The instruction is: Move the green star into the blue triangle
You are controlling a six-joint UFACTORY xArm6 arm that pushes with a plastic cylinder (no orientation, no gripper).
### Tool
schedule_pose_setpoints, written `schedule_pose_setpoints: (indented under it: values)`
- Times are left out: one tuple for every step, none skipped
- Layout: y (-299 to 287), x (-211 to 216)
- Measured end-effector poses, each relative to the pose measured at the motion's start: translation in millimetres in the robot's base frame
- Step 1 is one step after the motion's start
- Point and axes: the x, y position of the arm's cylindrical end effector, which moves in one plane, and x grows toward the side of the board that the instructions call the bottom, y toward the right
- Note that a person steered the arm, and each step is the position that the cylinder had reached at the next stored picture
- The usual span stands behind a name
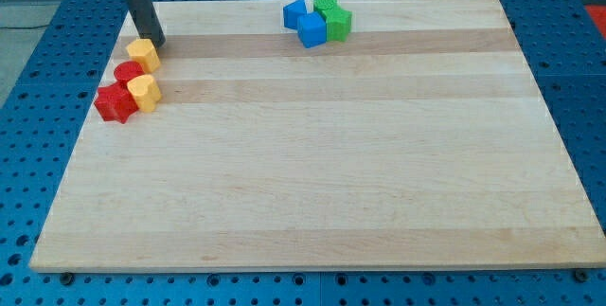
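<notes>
The green star [339,24] sits near the view's top, a little right of centre, touching a green round block [326,6] above it. Two blue blocks lie just to its left: one [311,29] touches the star, the other, the blue triangle [295,14], is up and left of that. My tip [157,43] is far to the view's left, near the board's top left corner, right beside the upper edge of a yellow block [143,55]. It is far from the green star.
Below the yellow block lies a cluster: a red round block [127,72], a second yellow block [144,91] and a red star [115,103]. The wooden board [322,173] lies on a blue perforated table.
</notes>
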Motion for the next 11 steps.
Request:
schedule_pose_setpoints:
  values:
    - [-12.9,6.5]
    - [-12.9,29.6]
    - [-11.3,32.3]
    - [72.2,29.3]
    - [165.2,36.5]
    - [247.2,36.9]
    - [295.1,9.5]
    - [313.2,-23.4]
    - [277.7,-29.5]
    - [243.1,-29.5]
    - [223.1,-29.5]
